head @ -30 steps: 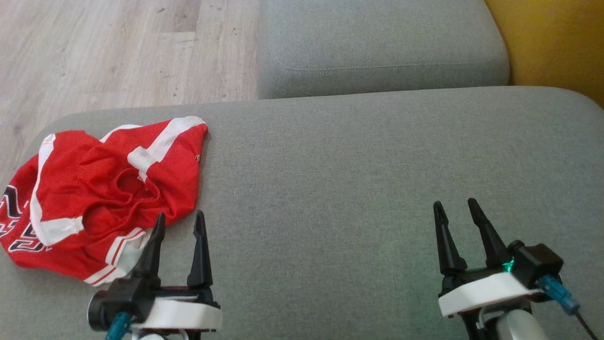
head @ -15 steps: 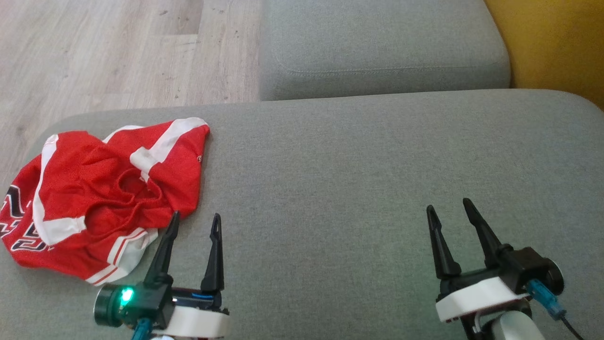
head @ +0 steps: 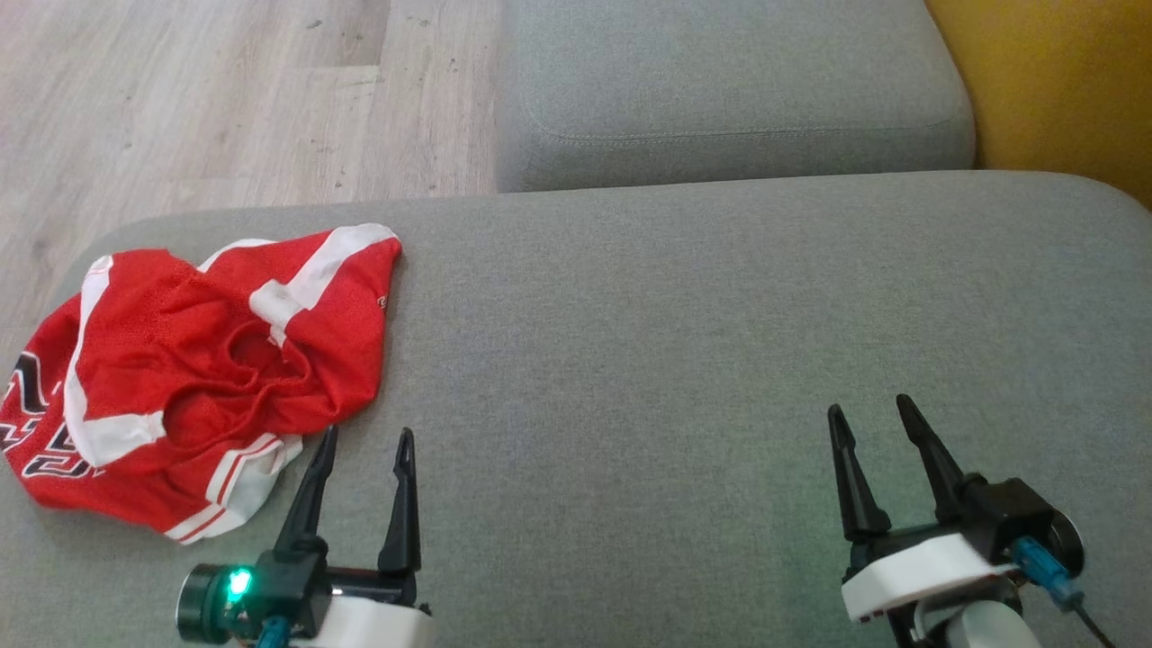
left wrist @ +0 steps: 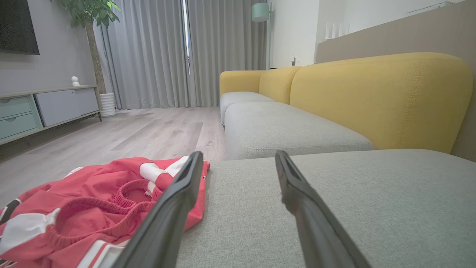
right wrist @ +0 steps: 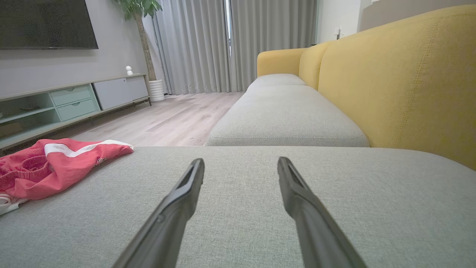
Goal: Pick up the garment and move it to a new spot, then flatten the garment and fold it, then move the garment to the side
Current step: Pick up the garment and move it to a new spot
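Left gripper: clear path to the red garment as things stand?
Probably yes. The left gripper is open, just off the near edge of the garment on the grey cushion, with nothing between them.

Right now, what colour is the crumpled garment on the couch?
Red garment with white trim, clearest in the head view.

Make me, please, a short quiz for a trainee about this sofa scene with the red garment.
1. True or false: the left gripper holds the red garment.
2. Which gripper is nearer the garment: A left, B right?
3. On what does the garment lie?
Key: 1 false, its jaws stand open with nothing between them. 2 A; the right gripper is over bare fabric far from the garment. 3 the grey seat cushion.
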Motion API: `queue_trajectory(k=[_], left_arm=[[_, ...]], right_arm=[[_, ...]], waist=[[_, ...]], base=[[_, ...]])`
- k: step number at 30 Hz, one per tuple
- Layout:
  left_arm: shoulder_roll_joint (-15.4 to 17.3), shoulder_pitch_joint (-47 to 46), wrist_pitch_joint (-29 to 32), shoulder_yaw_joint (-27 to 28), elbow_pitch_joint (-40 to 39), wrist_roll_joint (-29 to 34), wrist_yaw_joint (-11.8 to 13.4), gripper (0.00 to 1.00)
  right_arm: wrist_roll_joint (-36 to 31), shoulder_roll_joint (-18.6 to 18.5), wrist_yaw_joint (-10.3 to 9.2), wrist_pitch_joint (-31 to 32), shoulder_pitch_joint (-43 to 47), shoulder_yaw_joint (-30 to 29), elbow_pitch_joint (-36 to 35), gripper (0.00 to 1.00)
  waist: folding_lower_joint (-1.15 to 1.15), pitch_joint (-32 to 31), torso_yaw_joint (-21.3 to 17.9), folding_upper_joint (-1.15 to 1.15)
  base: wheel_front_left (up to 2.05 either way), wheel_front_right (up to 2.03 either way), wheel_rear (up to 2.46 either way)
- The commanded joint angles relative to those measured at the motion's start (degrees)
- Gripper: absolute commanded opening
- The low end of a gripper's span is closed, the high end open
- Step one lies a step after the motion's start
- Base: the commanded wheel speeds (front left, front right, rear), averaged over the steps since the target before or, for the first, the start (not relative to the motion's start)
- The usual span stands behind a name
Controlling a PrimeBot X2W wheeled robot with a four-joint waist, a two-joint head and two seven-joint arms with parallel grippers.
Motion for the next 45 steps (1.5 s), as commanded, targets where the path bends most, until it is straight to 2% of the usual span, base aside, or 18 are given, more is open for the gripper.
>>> queue_trajectory(k=[1,15,20,27,36,45], left_arm=[[0.2,-2.2,-0.5,2.3,-1.3,-0.4,0.5,1.00],[0.2,-2.2,-0.5,2.8,-0.3,-0.6,0.7,1.00],[0.2,-2.5,-0.5,2.9,0.4,-0.7,0.8,1.00],[0.2,-2.6,-0.5,2.8,1.2,-0.5,0.9,1.00],[0.4,-1.0,-0.5,5.8,1.0,0.0,0.6,1.00],[0.4,0.6,-0.5,8.7,0.1,0.3,0.4,1.00]], right_arm=[[0.2,-0.5,-0.04,-0.6,-1.8,1.2,-1.4,1.00],[0.5,-0.5,-0.04,-0.6,-1.9,1.2,-1.0,1.00],[0.6,-0.5,-0.04,-0.6,-1.6,1.1,-1.0,1.00],[0.9,-0.5,-0.04,-0.6,-1.1,1.0,-1.0,1.00],[2.5,-0.5,-0.04,-0.6,-1.0,2.9,-0.5,1.00],[2.9,-0.5,-0.04,-0.6,-0.7,3.7,0.1,1.00]], waist=[[0.00,0.0,0.0,0.00],[0.00,-0.1,0.4,0.00],[0.00,-0.1,1.8,0.00],[0.00,0.0,8.2,0.00],[0.00,-0.2,17.9,0.00],[0.00,-1.1,22.5,0.00]], base=[[0.00,0.00,0.00],[0.00,0.00,0.00],[0.00,0.00,0.00],[0.00,0.00,0.00],[0.00,0.00,0.00],[0.00,0.00,0.00]])
